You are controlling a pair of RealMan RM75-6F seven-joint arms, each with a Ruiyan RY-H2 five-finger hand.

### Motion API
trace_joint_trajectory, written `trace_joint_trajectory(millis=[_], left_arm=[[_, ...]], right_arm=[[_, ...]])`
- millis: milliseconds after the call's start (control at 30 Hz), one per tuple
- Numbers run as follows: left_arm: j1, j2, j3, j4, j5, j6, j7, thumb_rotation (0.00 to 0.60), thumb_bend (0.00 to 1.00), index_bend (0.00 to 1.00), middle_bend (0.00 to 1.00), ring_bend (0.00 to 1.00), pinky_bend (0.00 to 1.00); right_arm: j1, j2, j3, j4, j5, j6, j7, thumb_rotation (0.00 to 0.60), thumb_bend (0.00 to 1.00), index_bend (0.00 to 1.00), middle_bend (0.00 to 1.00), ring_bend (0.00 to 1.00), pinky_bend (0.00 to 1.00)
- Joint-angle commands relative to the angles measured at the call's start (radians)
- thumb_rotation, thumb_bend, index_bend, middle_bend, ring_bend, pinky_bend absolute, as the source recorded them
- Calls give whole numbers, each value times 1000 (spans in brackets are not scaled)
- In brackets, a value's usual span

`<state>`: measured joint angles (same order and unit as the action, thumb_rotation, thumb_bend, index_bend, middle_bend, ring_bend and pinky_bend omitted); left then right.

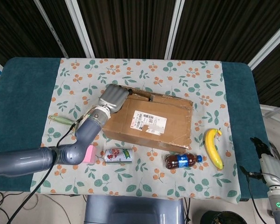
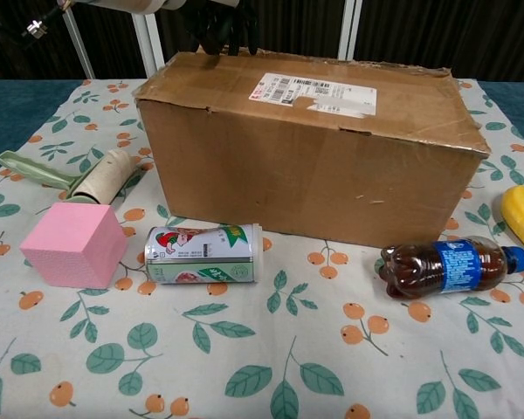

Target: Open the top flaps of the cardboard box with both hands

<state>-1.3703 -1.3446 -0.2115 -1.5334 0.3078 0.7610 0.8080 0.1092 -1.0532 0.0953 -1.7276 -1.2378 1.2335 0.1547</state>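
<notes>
At the far left of the head view, a green-handled tool (image 1: 60, 120) and a pale roll (image 2: 103, 175) are seen on the floral cloth (image 1: 74, 74) covering the worktop (image 1: 23, 93), with a pink cube (image 2: 73, 244) just below them. The left hand (image 1: 113, 97) is seen left of centre, lying over the upper left corner of the cardboard box (image 1: 151, 121); its fingers are curled down at the box's far edge, dark fingertips (image 2: 220, 39) showing at the top of the chest view. Whether a flap edge is actually caught under them cannot be told. The box stands at the middle of the frame, top flaps closed, the label facing up. A drink can (image 2: 204, 253) lies in front of it, a cola bottle (image 2: 450, 267) lower right, and a banana (image 1: 213, 147) further right.

The step in hand is judged to be the first purchase on a flap. It would be done well if the fingertips were hooked under the free edge near the seam rather than pressed on the lid, and the flap were then lifted outward slowly so the box is not dragged into the can or bottle. The right hand (image 1: 267, 156) is seen at the lower right edge, away from the box; it is open and empty. It should be brought in to take the opposite flap and steady the box.
</notes>
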Motion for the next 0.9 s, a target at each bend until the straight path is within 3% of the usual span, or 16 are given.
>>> trace_joint_trajectory(millis=[33,267,667,900], left_arm=[[-5,6,6,-7,-3,4,-8,600,1000,254,429,353,462],[-12,39,1,-39,-14,2,-50,600,1000,279,496,400,501],[-19,121,-26,-95,-19,-3,-130,600,1000,280,504,413,514],[-20,229,-57,-170,-58,-104,-205,600,1000,259,501,415,514]], right_arm=[[-1,0,0,0,-1,2,0,600,324,0,0,0,215],[0,-2,-1,-2,-5,3,-4,600,364,0,0,0,215],[0,-6,-1,-2,-3,6,-11,600,395,0,0,0,215],[0,-5,-2,-1,-7,6,-9,600,394,0,0,0,215]])
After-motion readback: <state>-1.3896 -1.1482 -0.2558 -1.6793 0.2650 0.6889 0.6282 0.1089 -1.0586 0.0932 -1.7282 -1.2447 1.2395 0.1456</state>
